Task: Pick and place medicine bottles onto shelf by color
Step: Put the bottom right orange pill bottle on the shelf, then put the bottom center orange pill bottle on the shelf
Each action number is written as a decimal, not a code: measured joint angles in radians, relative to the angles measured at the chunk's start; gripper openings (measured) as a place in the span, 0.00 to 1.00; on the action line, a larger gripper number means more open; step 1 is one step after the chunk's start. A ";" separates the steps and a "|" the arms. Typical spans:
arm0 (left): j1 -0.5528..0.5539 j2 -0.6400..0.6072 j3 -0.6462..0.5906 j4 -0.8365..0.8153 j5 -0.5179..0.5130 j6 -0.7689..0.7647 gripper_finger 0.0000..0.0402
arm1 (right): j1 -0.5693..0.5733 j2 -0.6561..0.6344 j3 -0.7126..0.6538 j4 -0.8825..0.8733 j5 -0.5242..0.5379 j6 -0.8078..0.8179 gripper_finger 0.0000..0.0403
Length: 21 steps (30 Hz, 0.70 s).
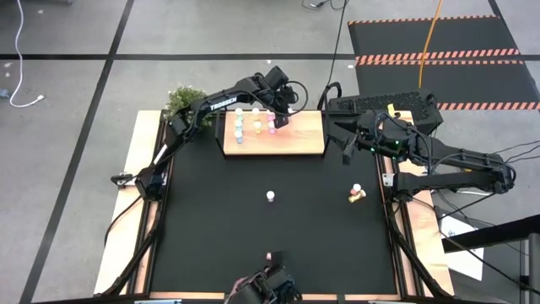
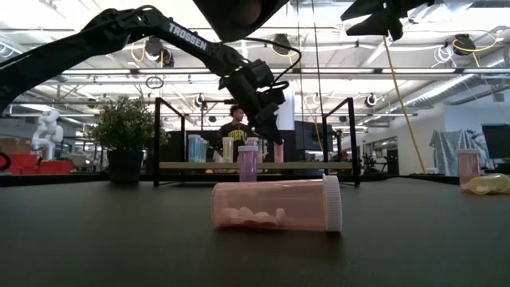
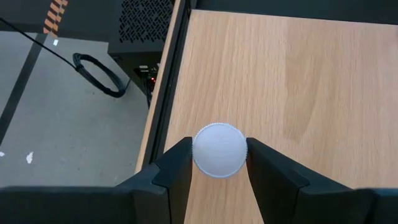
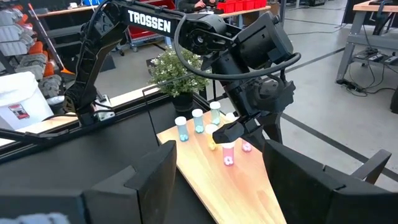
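Near the top centre of the high view, the left gripper [image 1: 279, 118] stands over the light wooden shelf [image 1: 304, 137], its fingers [image 3: 176, 171] flanking a white-capped pink bottle [image 3: 219, 149] — barely parted, releasing I judge. Several bottles already stand there; an upright white-capped bottle [image 1: 271, 196] and a toppled yellow one [image 1: 357, 194] remain on the black table [image 1: 211, 219] — the right gripper [image 1: 348, 145] waits spread at upper right.
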 joint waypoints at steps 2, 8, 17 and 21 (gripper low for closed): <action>0.000 0.000 0.000 -0.006 0.000 0.000 0.39 | 0.000 0.000 0.000 0.000 0.000 0.000 0.58; -0.004 0.000 0.000 -0.009 0.000 0.012 0.51 | 0.000 0.000 0.000 0.000 0.000 0.000 0.58; -0.023 -0.081 -0.002 -0.011 -0.054 0.031 0.67 | 0.000 -0.018 0.000 0.000 -0.003 0.007 0.58; -0.044 -0.142 -0.002 -0.016 -0.068 0.053 0.70 | 0.000 -0.022 0.000 -0.043 -0.004 0.063 0.58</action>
